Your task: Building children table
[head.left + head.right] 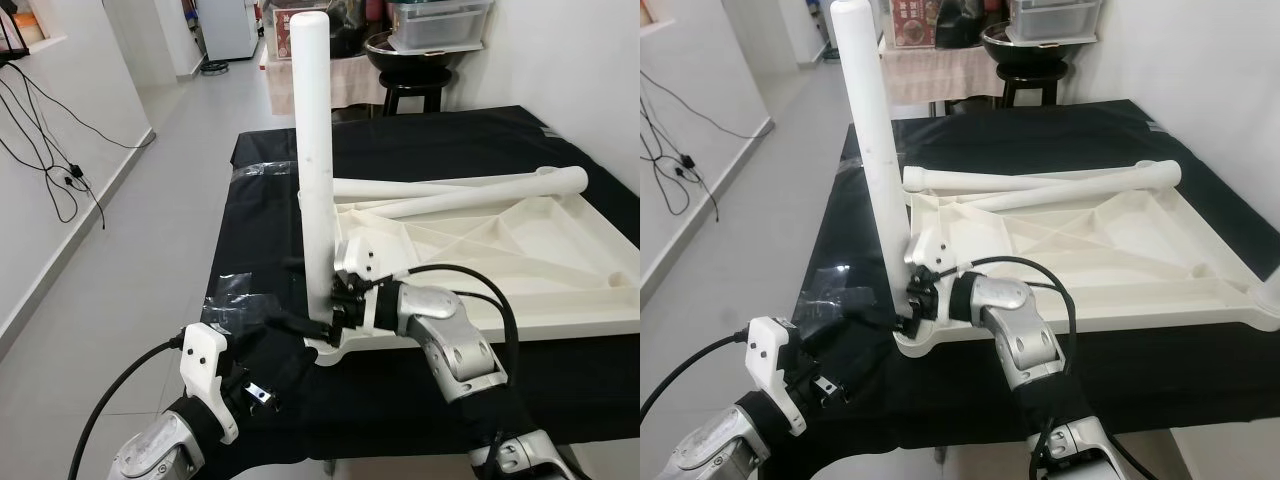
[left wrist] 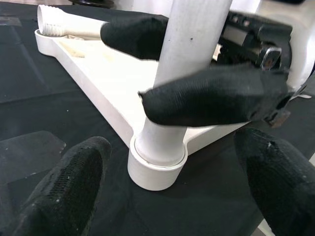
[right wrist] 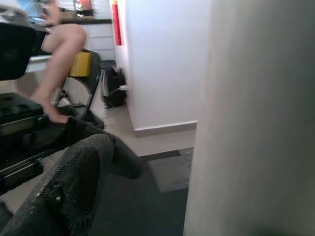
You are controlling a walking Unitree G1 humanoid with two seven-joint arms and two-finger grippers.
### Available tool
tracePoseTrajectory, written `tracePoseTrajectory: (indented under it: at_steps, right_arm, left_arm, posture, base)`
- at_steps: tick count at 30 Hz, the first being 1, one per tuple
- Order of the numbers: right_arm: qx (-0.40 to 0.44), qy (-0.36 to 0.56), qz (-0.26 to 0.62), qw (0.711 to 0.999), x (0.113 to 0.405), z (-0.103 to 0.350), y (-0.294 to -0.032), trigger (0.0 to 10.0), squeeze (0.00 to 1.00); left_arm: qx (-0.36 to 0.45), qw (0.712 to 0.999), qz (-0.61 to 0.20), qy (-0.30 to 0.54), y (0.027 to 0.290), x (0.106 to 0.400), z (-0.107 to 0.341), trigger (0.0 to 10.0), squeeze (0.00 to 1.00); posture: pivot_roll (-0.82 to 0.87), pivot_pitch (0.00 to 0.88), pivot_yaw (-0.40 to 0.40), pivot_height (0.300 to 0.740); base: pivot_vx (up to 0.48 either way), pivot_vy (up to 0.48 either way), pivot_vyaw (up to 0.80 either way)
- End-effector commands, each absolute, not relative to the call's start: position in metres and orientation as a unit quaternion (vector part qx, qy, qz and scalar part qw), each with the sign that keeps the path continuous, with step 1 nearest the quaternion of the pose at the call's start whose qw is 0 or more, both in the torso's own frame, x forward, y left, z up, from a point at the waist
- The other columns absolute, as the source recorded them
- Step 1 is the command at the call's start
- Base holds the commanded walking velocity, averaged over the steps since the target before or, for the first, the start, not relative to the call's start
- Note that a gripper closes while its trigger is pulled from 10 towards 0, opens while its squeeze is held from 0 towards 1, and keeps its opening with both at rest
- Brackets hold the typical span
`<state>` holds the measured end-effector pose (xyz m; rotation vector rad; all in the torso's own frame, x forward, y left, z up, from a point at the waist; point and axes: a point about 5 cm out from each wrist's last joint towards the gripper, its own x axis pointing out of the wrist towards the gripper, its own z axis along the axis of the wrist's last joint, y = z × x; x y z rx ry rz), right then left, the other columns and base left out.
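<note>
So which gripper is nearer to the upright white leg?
Right. The right gripper has its fingers open around the upright white leg low down, just above the corner socket. The left gripper sits open a little before the socket, not touching.

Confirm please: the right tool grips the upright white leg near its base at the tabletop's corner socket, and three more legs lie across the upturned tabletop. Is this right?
No. The right tool is open around the upright white leg at the upturned tabletop's corner socket, not gripping it, and the left eye view shows two loose legs lying across it, not three.
</note>
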<state>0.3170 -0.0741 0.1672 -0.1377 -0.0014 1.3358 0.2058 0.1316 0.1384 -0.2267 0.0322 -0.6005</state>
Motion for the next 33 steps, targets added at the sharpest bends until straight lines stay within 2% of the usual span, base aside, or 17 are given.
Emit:
tracePoseTrajectory:
  at_steps: [1, 2, 5, 6, 8, 12, 17, 19, 20, 21, 22, 23, 24, 26, 28, 30, 33]
  right_arm:
    - [-0.067, -0.01, 0.629, 0.774, 0.321, 0.172, -0.069, 10.0, 0.0]
    - [-0.063, -0.013, 0.623, 0.78, 0.332, 0.176, -0.069, 10.0, 0.0]
    - [-0.063, -0.013, 0.623, 0.78, 0.332, 0.176, -0.069, 10.0, 0.0]
    - [-0.039, -0.017, 0.626, 0.779, 0.342, 0.183, -0.071, 0.0, 0.0]
    - [-0.014, -0.012, 0.637, 0.771, 0.352, 0.19, -0.077, 0.0, 0.0]
    - [-0.008, -0.001, 0.644, 0.765, 0.35, 0.185, -0.09, 0.0, 0.0]
    - [-0.029, 0.027, 0.656, 0.754, 0.319, 0.164, -0.106, 0.0, 0.0]
    - [-0.009, 0.044, 0.654, 0.755, 0.307, 0.159, -0.106, 0.0, 0.0]
    - [-0.041, 0.066, 0.608, 0.79, 0.293, 0.148, -0.095, 0.0, 0.0]
    - [-0.041, 0.066, 0.608, 0.79, 0.293, 0.148, -0.095, 0.0, 0.0]
    - [-0.065, 0.073, 0.571, 0.815, 0.285, 0.142, -0.087, 0.0, 0.0]
    - [-0.023, 0.097, 0.477, 0.873, 0.27, 0.138, -0.071, 0.0, 0.0]
    - [0.011, 0.118, 0.403, 0.908, 0.261, 0.136, -0.065, 0.0, 0.0]
    - [-0.003, 0.098, 0.37, 0.924, 0.267, 0.144, -0.068, 0.0, 0.0]
    - [-0.012, 0.092, 0.362, 0.928, 0.273, 0.148, -0.069, 0.0, 0.0]
    - [-0.046, 0.084, 0.386, 0.917, 0.284, 0.148, -0.068, 0.0, 0.0]
    - [-0.047, 0.088, 0.392, 0.914, 0.286, 0.144, -0.064, 0.0, 0.0]
  left_arm:
    - [-0.11, 0.95, -0.292, 0.019, 0.131, 0.206, 0.136, 10.0, 0.0]
    - [-0.11, 0.95, -0.292, 0.018, 0.131, 0.206, 0.136, 10.0, 0.0]
    - [-0.11, 0.95, -0.292, 0.018, 0.131, 0.206, 0.136, 10.0, 0.0]
    - [-0.11, 0.95, -0.292, 0.018, 0.13, 0.205, 0.137, 10.0, 0.0]
    - [-0.111, 0.95, -0.293, 0.018, 0.129, 0.204, 0.137, 10.0, 0.0]
    - [-0.112, 0.95, -0.292, 0.016, 0.129, 0.203, 0.139, 10.0, 0.0]
    - [-0.113, 0.95, -0.29, 0.012, 0.13, 0.202, 0.141, 10.0, 0.0]
    - [-0.114, 0.95, -0.29, 0.012, 0.13, 0.202, 0.142, 10.0, 0.0]
    - [-0.114, 0.95, -0.292, 0.013, 0.131, 0.201, 0.142, 10.0, 0.0]
    - [-0.114, 0.95, -0.292, 0.013, 0.131, 0.201, 0.142, 10.0, 0.0]
    - [-0.114, 0.949, -0.292, 0.013, 0.132, 0.201, 0.142, 10.0, 0.0]
    - [-0.114, 0.949, -0.292, 0.014, 0.134, 0.201, 0.143, 10.0, 0.0]
    - [-0.114, 0.95, -0.292, 0.014, 0.136, 0.201, 0.143, 10.0, 0.0]
    - [-0.114, 0.949, -0.292, 0.015, 0.136, 0.201, 0.142, 10.0, 0.0]
    - [-0.115, 0.949, -0.294, 0.017, 0.136, 0.202, 0.142, 10.0, 0.0]
    - [-0.115, 0.948, -0.297, 0.018, 0.136, 0.203, 0.141, 10.0, 0.0]
    - [-0.114, 0.949, -0.295, 0.017, 0.136, 0.204, 0.142, 10.0, 0.0]
  posture:
    - [0.03, 0.035, 0.041, 0.74]
    - [0.03, 0.038, 0.042, 0.74]
    - [0.03, 0.038, 0.042, 0.74]
    - [0.04, 0.045, 0.042, 0.74]
    - [0.04, 0.052, 0.04, 0.74]
    - [0.03, 0.064, 0.034, 0.74]
    - [0.01, 0.094, 0.033, 0.74]
    - [0.0, 0.097, 0.031, 0.74]
    - [0.01, 0.104, 0.026, 0.74]
    - [0.01, 0.104, 0.026, 0.74]
    - [0.01, 0.106, 0.029, 0.74]
    - [-0.01, 0.121, 0.044, 0.74]
    - [-0.01, 0.121, 0.044, 0.74]
    - [-0.03, 0.122, 0.066, 0.74]
    - [-0.03, 0.104, 0.056, 0.74]
    - [-0.01, 0.104, 0.05, 0.74]
    - [-0.01, 0.1, 0.055, 0.74]
  base:
    - [0.0, 0.0, 0.0]
    - [0.0, 0.0, 0.0]
    - [0.0, 0.0, 0.0]
    - [0.0, 0.0, 0.0]
    - [0.0, 0.0, 0.0]
    - [0.0, 0.0, 0.0]
    - [0.0, 0.0, 0.0]
    - [0.0, 0.0, 0.0]
    - [0.0, 0.0, 0.0]
    - [0.0, 0.0, 0.0]
    - [0.0, 0.0, 0.0]
    - [0.0, 0.0, 0.0]
    - [0.0, 0.0, 0.0]
    - [0.0, 0.0, 0.0]
    - [0.0, 0.0, 0.0]
    - [0.0, 0.0, 0.0]
    - [0.0, 0.0, 0.0]
